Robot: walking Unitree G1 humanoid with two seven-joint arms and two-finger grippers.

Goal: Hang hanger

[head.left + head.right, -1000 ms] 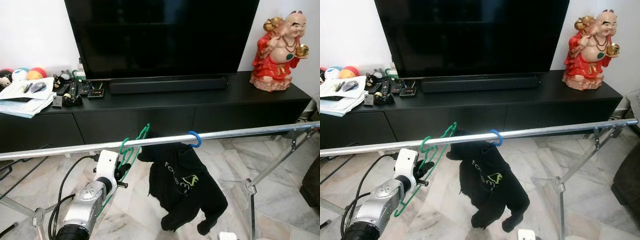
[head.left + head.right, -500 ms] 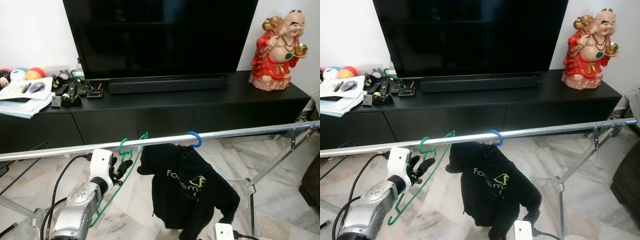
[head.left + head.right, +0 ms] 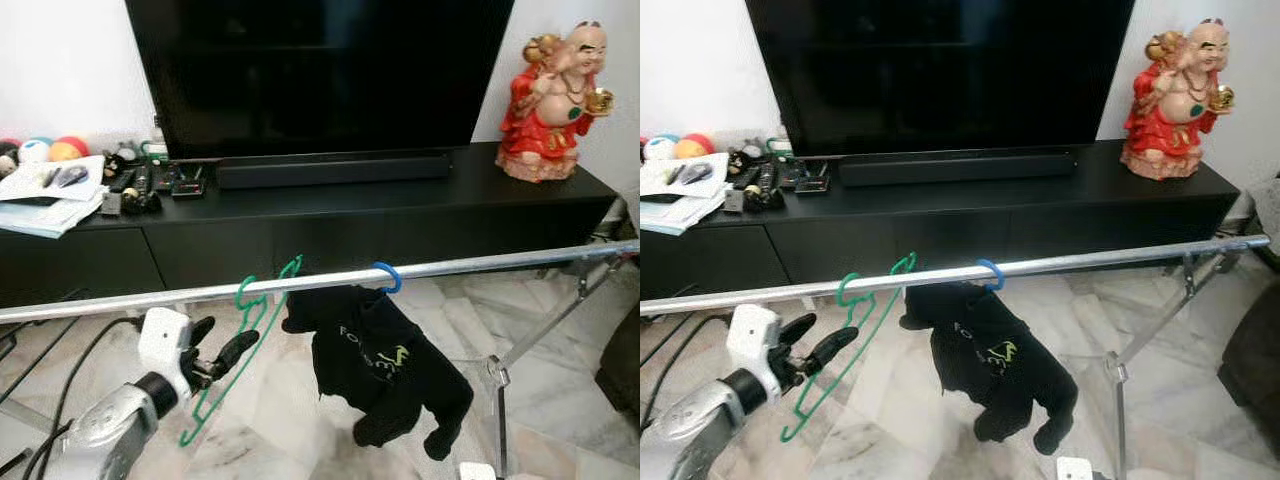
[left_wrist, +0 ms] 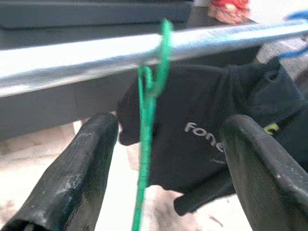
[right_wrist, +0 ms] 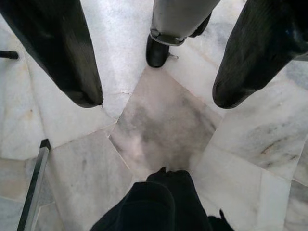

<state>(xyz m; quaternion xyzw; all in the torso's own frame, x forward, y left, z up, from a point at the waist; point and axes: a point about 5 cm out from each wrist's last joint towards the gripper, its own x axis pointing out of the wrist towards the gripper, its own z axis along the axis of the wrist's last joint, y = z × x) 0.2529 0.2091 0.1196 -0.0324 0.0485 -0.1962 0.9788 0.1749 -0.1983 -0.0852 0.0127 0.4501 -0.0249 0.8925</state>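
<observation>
- Green hanger (image 3: 243,340) hooked on metal rail (image 3: 470,264), dangling free, just left of black hoodie (image 3: 380,360) on blue hanger (image 3: 388,276).
- Left gripper (image 3: 222,346) below rail, fingers spread apart, hanger between them, no grip seen.
- Right gripper (image 5: 156,72) fingers wide apart above marble floor (image 5: 163,125), holding nothing.
</observation>
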